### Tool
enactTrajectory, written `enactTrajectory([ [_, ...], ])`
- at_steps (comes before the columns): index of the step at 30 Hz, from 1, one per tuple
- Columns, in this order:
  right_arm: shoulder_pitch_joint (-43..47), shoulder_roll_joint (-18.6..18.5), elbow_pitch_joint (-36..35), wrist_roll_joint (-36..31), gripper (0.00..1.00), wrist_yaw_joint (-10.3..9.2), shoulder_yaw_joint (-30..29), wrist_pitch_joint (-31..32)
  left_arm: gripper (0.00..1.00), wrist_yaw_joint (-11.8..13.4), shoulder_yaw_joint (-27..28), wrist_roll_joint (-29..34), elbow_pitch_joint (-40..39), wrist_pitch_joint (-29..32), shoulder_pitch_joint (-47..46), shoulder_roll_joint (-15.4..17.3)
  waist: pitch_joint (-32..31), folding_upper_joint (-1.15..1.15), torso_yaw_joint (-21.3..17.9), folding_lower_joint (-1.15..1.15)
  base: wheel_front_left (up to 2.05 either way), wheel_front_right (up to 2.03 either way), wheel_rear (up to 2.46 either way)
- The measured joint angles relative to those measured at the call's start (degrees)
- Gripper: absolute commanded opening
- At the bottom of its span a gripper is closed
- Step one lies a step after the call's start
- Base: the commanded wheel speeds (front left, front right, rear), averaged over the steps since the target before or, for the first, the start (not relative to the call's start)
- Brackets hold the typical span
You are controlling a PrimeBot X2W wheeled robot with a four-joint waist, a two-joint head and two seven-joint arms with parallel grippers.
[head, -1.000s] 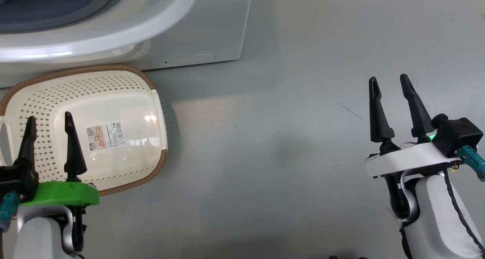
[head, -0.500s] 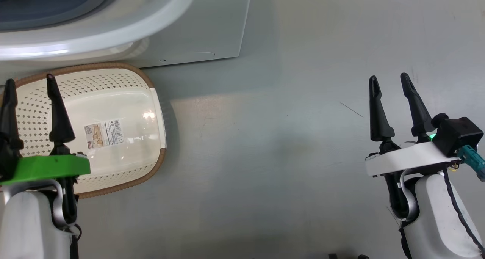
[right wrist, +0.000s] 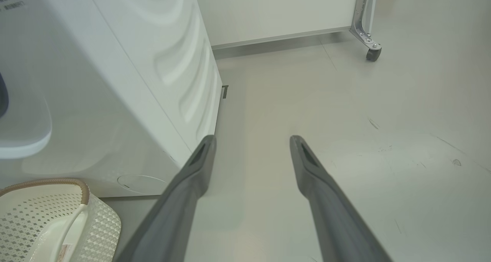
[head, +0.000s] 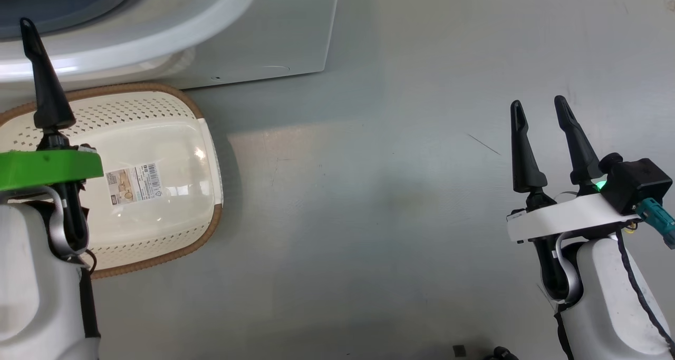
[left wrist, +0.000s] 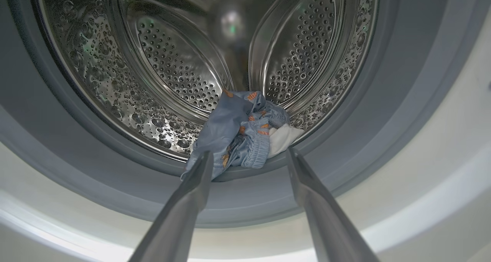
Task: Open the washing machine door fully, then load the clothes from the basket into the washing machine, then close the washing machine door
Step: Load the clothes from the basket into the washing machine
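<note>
The left end effector (left wrist: 249, 154) points into the open mouth of the washing machine (head: 263, 33), its two fingers spread wide and holding nothing. Just past its fingertips the clothes (left wrist: 238, 127) lie in a crumpled heap at the front lip of the perforated steel drum (left wrist: 172, 62): light blue fabric with orange-brown prints, and a white piece tucked at one side. The heap's lower edge reaches the grey rubber gasket (left wrist: 57, 158). One fingertip overlaps that edge in the left wrist view, and whether it touches the cloth cannot be told.

In the head view the cream perforated basket (head: 132, 107) with its brown rim sits on the grey floor (head: 395, 191) close against the foot of the machine. A label sticker (head: 132, 183) shows on its glossy bottom.

The right end effector (head: 538, 103) hovers above bare floor, well apart from the basket and the machine, fingers parted and gripping nothing. Its wrist view looks along the machine's white side panel toward a caster (right wrist: 373, 54) on a metal bracket
</note>
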Motion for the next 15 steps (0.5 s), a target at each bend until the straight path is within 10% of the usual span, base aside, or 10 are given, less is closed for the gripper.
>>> enactTrajectory([
  [15,-0.4,0.0,0.5,0.5,1.0,0.0,0.0,0.0,1.0,0.0,-1.3,2.9,8.7,7.2,-9.9,6.2,-0.7,0.0,-1.0,0.0,0.0,0.0,0.0],
])
